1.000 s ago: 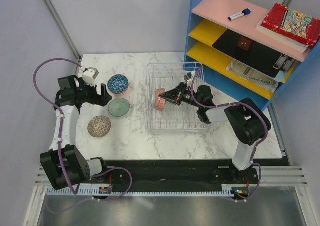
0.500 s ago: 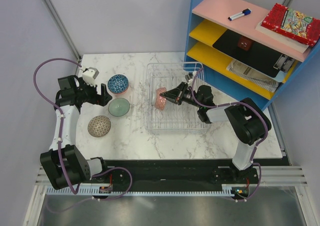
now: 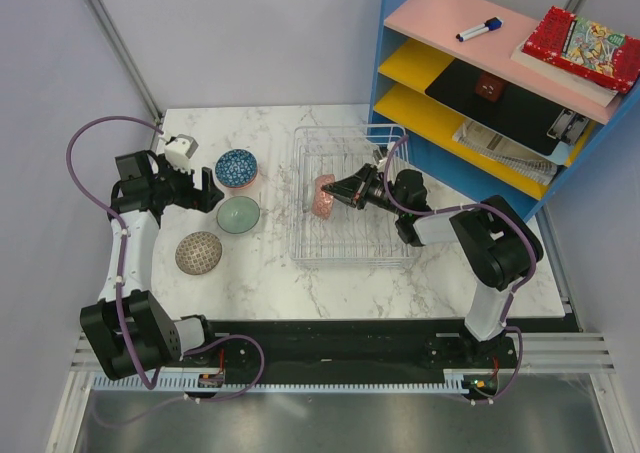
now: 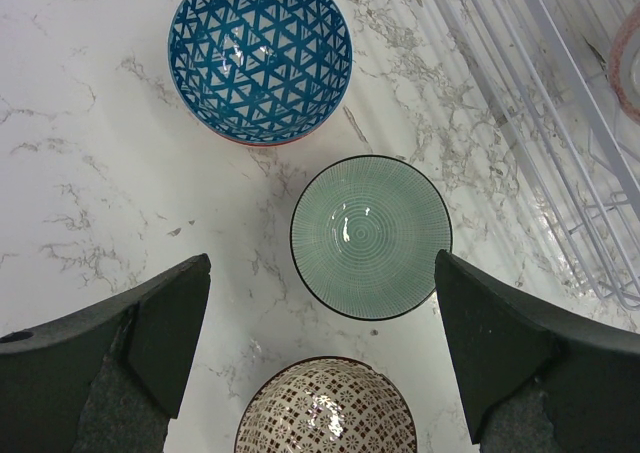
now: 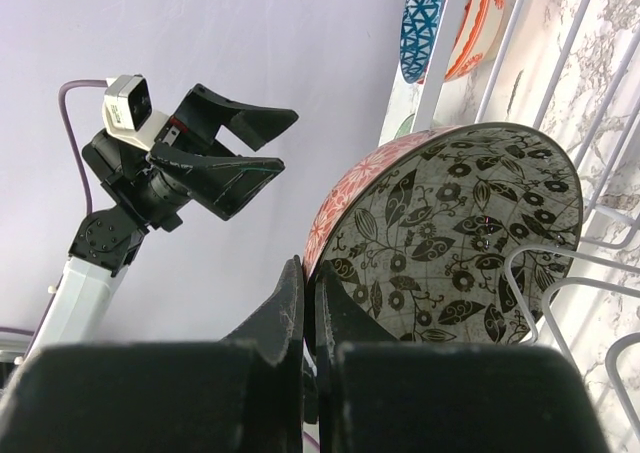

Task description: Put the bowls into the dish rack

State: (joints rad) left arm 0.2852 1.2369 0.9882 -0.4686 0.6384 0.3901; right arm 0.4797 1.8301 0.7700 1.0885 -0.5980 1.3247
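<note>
A white marble-patterned bench [image 3: 250,273] carried a dish rack [image 3: 352,259] of thin, pale wire with a grid floor and low sides. The right hand [image 3: 342,190] was clenched on the rim of a pink bowl [image 3: 323,197], which stood on edge inside the rack. It was glossy ceramic, flowered red outside and leafy black-on-grey inside. Whether it touched the grid floor I could not tell.

The left hand [image 3: 205,190] was spread wide and empty above a green bowl [image 3: 239,214] with fine ribs. A blue bowl [image 3: 237,168] with a triangle pattern and a brown bowl [image 3: 198,253] with a lattice pattern sat near it on the bench.

The pinch on a slick, curved rim looked slight. If the bowl were let go before it was wedged between wires, it could tip flat, roll or clack against the rack.
</note>
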